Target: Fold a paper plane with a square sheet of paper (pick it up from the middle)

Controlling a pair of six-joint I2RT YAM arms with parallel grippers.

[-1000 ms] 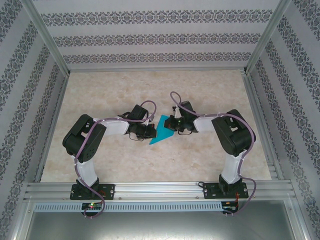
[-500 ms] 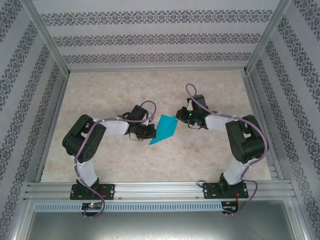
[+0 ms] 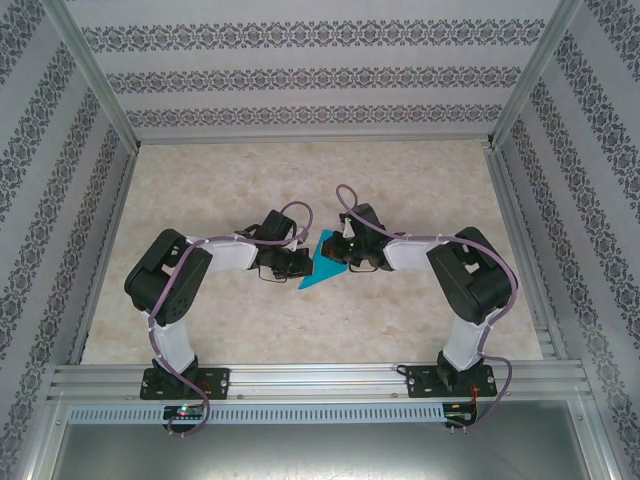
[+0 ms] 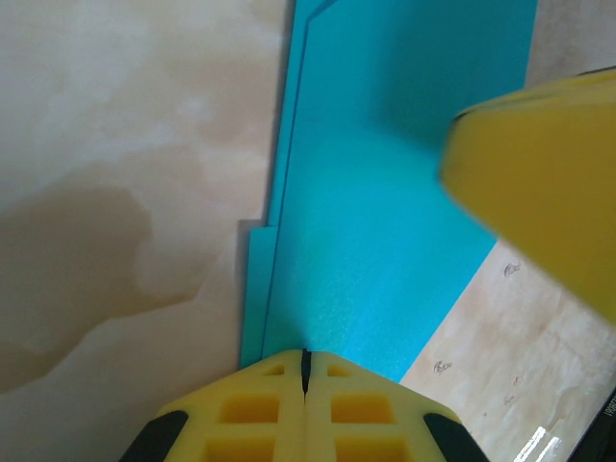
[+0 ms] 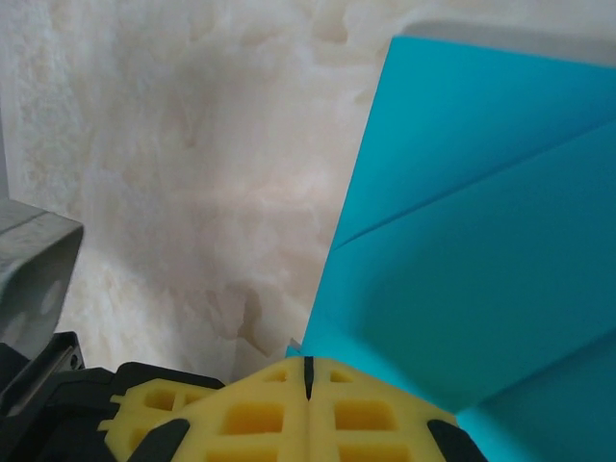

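The left hand [image 4: 304, 361] has its two yellow moulded fingers pressed flat together, with a thin dark seam between them and no gap. Its tips meet the near edge of the teal-blue folded paper [image 4: 385, 192]. Whether a layer is caught in the seam or the tips merely bear on it cannot be told. From there the paper runs up the left wrist view in stacked layers, with two stepped edges showing along its left side. Its far end is cut off by the top of the frame. A blurred yellow finger [image 4: 539, 192] of the right hand hangs over the paper's right edge.

The right hand [image 5: 308, 368] is closed just as tightly, with its tips at a corner of the paper [image 5: 481, 241]. Slanting creases run nearly parallel across the paper, and the paper's right and lower parts run out of frame. At the left edge sits a grey and black part [image 5: 29, 279] too close and blurred to make out.

From above, the left hand [image 3: 300, 264] and the right hand [image 3: 336, 252] face each other across the paper [image 3: 316, 268]. It lies mid-way across the beige marbled counter [image 3: 250, 330]. The right hand covers the paper's upper right portion. What shows is a narrow pointed sliver, its tip towards the near left.
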